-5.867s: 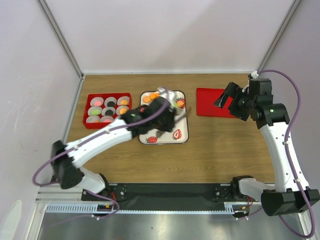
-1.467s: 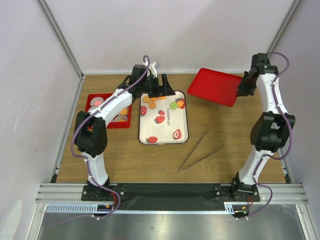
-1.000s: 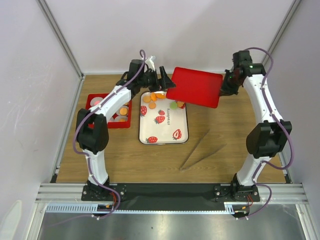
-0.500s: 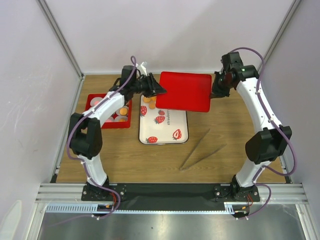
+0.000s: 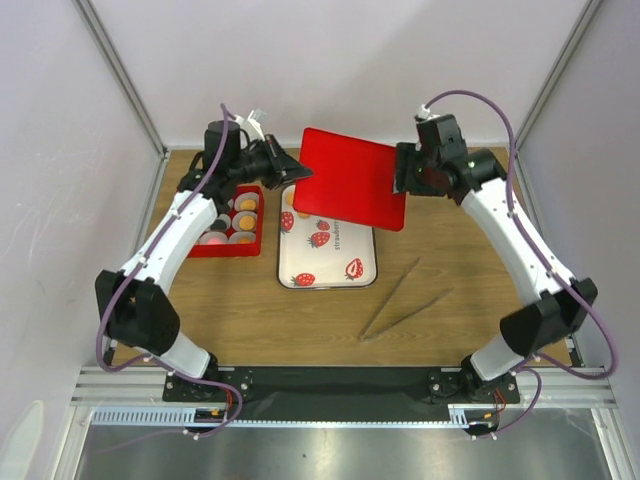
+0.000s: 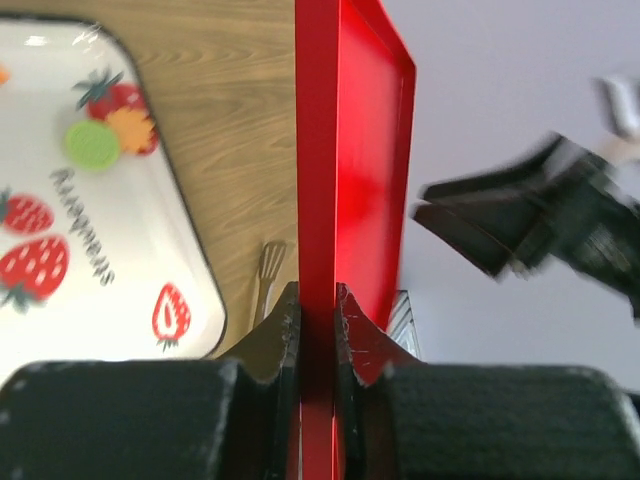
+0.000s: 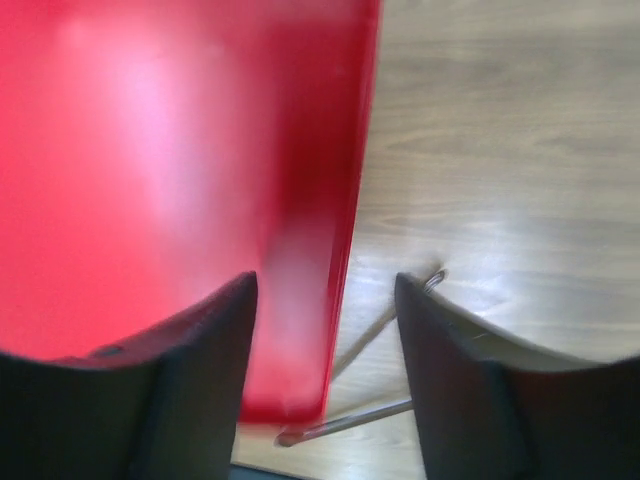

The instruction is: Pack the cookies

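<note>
You're at the lidding step. The left gripper [image 6: 315,300] has its jaws clamped on the left edge of the red lid [image 5: 350,180], which hangs tilted over the far end of the tray [image 5: 330,270]. The right gripper [image 7: 325,290] stands with jaws wide about the lid's right edge, gripping nothing. Cookies [image 5: 245,205] lie in the cups of the box [image 5: 257,232] near the far left corner of the desk [image 5: 480,290]. The left wrist view shows a green cookie [image 6: 92,143] on the tray, so packing looks unfinished. Next, as I judge it, take the lid with the right gripper as the left lets go, then lower it over the tray. Your own left forearm crosses the box, and a one-sided hold may let the lid sag. The tongs [image 5: 405,300] lie well apart, toward the near right.
</note>
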